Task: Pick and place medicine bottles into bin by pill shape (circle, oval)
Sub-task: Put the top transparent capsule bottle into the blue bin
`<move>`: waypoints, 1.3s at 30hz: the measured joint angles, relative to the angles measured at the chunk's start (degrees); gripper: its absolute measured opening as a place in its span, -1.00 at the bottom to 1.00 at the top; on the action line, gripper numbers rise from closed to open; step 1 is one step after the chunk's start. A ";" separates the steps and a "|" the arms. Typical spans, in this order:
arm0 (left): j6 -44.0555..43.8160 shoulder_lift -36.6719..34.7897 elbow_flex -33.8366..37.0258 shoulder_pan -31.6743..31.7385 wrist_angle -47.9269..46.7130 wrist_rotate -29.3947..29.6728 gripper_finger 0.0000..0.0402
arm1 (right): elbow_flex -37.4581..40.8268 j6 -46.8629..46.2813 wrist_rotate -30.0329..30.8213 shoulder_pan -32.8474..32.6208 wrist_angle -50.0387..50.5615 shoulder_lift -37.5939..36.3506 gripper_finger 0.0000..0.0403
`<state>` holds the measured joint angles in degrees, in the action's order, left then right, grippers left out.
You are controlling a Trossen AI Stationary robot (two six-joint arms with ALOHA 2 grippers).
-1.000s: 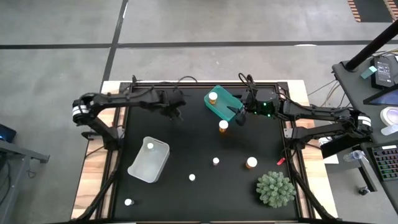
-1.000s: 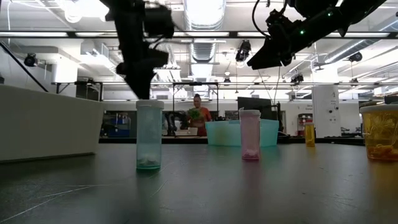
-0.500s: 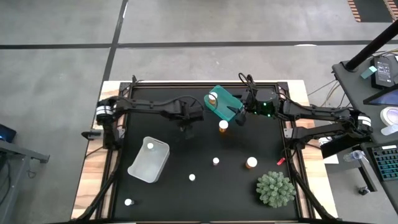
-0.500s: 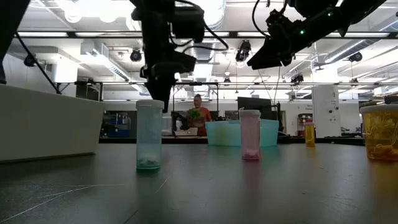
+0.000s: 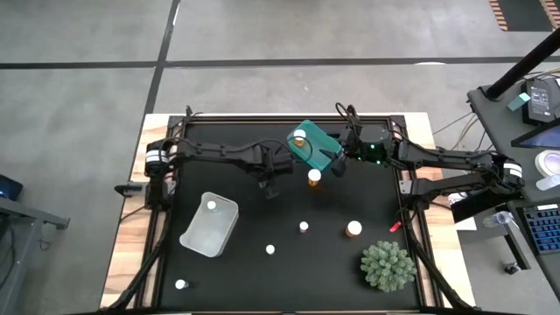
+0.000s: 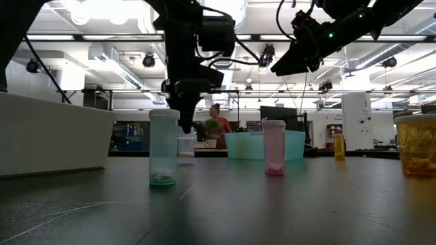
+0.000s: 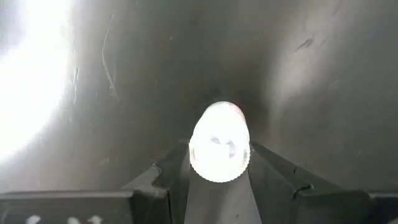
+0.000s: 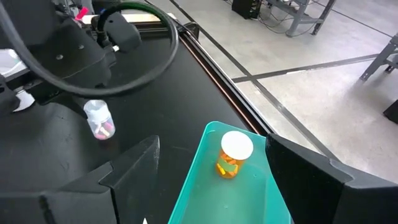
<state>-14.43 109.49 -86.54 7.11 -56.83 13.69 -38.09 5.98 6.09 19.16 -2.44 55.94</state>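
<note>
**Gripping a small bottle near the teal bin**

Pinching a clear white-capped bottle (image 7: 219, 151), the left gripper (image 5: 269, 178) hangs at upper centre of the high view. At its right, the right gripper (image 5: 328, 157), fingers spread, hangs empty above the teal bin (image 5: 316, 146) containing an amber bottle (image 8: 233, 153).

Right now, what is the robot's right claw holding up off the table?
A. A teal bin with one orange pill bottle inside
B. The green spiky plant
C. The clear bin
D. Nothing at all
D. The right gripper holds nothing; the teal bin stands on the table, and one amber bottle with a white cap lies inside it; the plant and the clear bin sit on the table untouched.
</note>
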 joint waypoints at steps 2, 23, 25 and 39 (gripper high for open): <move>0.46 -0.19 0.00 -0.42 2.46 2.17 -0.40 | 0.00 0.15 0.00 0.00 0.00 0.00 0.41; 27.00 -8.02 3.43 -2.73 34.26 -0.12 -0.40 | -0.04 3.92 -25.17 -1.52 -0.03 1.66 0.41; 27.37 -8.02 3.37 -2.73 35.88 -0.17 -0.40 | -0.04 4.36 -24.97 -1.49 -0.04 2.67 0.41; 28.74 -8.17 3.21 -2.77 38.84 -0.17 -0.40 | -5.37 7.02 -20.90 -1.51 2.10 12.26 0.37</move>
<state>14.31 101.32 -83.33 4.34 -17.99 13.52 -43.45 13.00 -14.81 17.65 -0.33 68.20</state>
